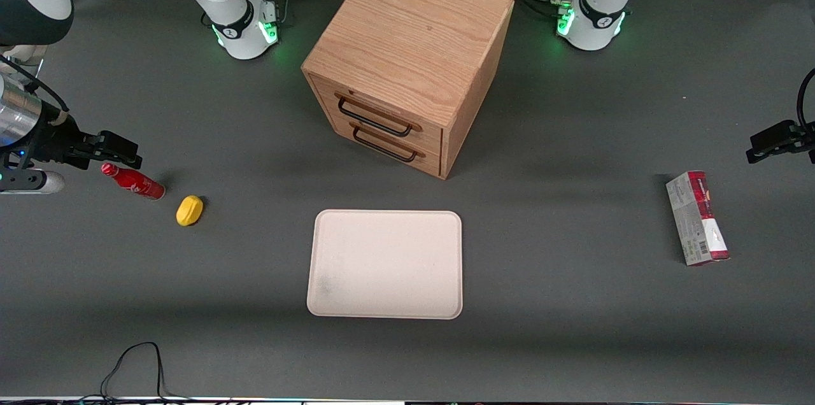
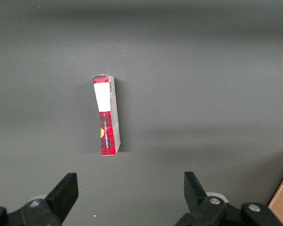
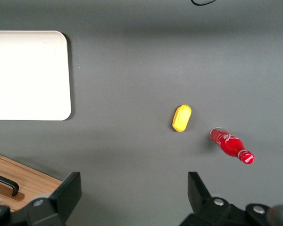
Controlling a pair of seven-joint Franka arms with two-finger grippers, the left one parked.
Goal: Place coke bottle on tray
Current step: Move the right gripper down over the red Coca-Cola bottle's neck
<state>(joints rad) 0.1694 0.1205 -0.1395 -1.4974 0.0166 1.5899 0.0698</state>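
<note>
The coke bottle [image 1: 135, 181] [image 3: 230, 145] is small, slim and all red, and it is on the grey table toward the working arm's end. My gripper [image 1: 118, 149] [image 3: 132, 193] hangs open high above the table, well above the bottle's cap and a little farther from the front camera, with nothing between its fingers. The cream tray [image 1: 386, 263] [image 3: 28, 75] lies flat in the middle of the table, in front of the drawer cabinet, with nothing on it.
A yellow lemon-shaped object [image 1: 190, 210] [image 3: 182, 118] lies beside the bottle, between it and the tray. A wooden two-drawer cabinet [image 1: 407, 61] stands farther from the front camera than the tray. A red-and-grey carton [image 1: 696, 217] [image 2: 106, 116] lies toward the parked arm's end.
</note>
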